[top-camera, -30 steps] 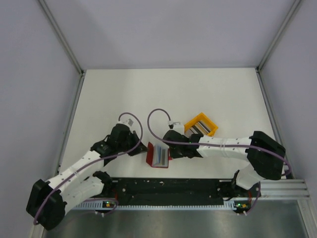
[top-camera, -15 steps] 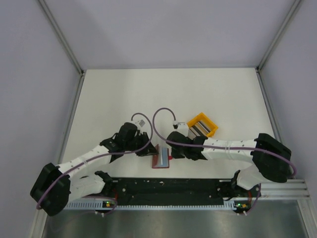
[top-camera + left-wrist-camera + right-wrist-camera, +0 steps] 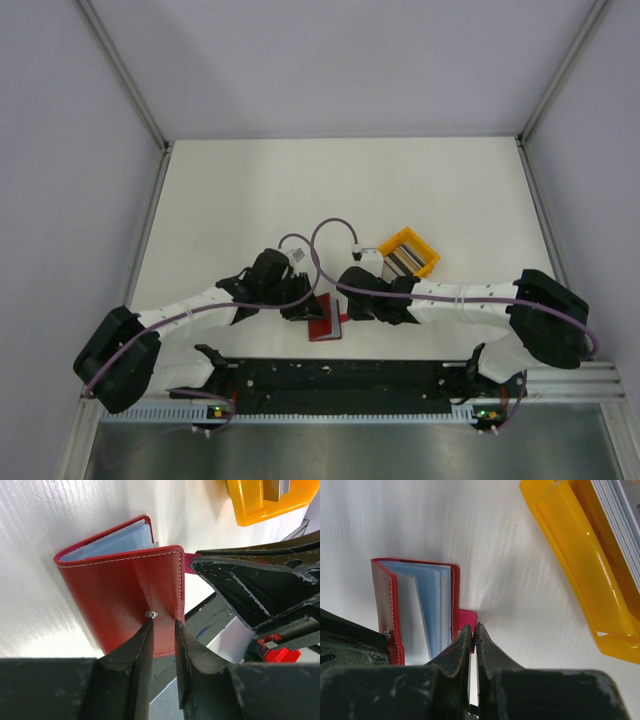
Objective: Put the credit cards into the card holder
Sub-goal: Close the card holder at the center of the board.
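The dark red card holder (image 3: 326, 320) lies near the front edge, between my two grippers. Its front cover (image 3: 120, 595) is folded over the clear blue pockets (image 3: 425, 610), with a wedge still open. My left gripper (image 3: 163, 622) holds nothing; its jaws stand a narrow gap apart, and the tips rest on the cover by the snap stud (image 3: 151, 614). My right gripper (image 3: 473, 627) is shut on the holder's pink-red snap tab (image 3: 466, 616). The credit cards (image 3: 620, 510) stand on edge in the yellow bin (image 3: 407, 252).
The yellow bin (image 3: 570, 560) sits just right of the holder, close behind my right gripper. The black base rail (image 3: 340, 378) runs along the near edge right in front of the holder. White tabletop (image 3: 300, 190) extends behind; grey walls enclose it.
My left arm has swung right onto the holder, and the holder's left cover has folded over from wide open to nearly closed. My right gripper has stayed at the tab.
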`<state>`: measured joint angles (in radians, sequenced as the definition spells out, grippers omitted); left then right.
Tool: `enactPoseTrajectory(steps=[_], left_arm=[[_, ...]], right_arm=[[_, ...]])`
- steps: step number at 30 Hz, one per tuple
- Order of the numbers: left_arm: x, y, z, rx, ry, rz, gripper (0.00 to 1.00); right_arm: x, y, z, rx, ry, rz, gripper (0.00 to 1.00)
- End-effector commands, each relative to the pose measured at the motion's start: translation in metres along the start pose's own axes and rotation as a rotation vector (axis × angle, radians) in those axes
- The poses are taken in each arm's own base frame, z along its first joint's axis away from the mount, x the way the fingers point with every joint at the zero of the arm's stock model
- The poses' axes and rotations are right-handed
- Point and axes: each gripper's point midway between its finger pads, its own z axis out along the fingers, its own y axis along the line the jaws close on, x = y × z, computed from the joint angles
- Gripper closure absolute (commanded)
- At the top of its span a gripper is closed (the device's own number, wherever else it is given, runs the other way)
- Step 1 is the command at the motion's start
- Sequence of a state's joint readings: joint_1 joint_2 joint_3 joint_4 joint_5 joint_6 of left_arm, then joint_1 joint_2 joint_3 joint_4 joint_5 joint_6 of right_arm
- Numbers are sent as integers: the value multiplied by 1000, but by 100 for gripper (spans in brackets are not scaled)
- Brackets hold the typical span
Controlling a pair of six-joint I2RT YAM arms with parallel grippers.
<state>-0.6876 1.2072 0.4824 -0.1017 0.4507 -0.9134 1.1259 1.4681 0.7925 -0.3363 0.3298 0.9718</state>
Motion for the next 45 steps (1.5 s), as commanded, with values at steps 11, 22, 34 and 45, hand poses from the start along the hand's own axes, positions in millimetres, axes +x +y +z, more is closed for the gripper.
enactPoseTrajectory(steps=[11, 22, 34, 45], left_arm=[[-33, -22, -16, -51, -90, 170, 59], [-59, -29, -46, -108, -252, 260, 27], [-57, -6, -63, -206, -307, 257, 2], [-50, 6, -52, -213, -277, 258, 41]], right_arm=[[-8, 21, -7, -81, -29, -8, 100], [-6, 21, -4, -89, -24, -10, 100], [-4, 21, 0, -76, -19, -6, 100], [-5, 15, -7, -77, -33, -1, 100]])
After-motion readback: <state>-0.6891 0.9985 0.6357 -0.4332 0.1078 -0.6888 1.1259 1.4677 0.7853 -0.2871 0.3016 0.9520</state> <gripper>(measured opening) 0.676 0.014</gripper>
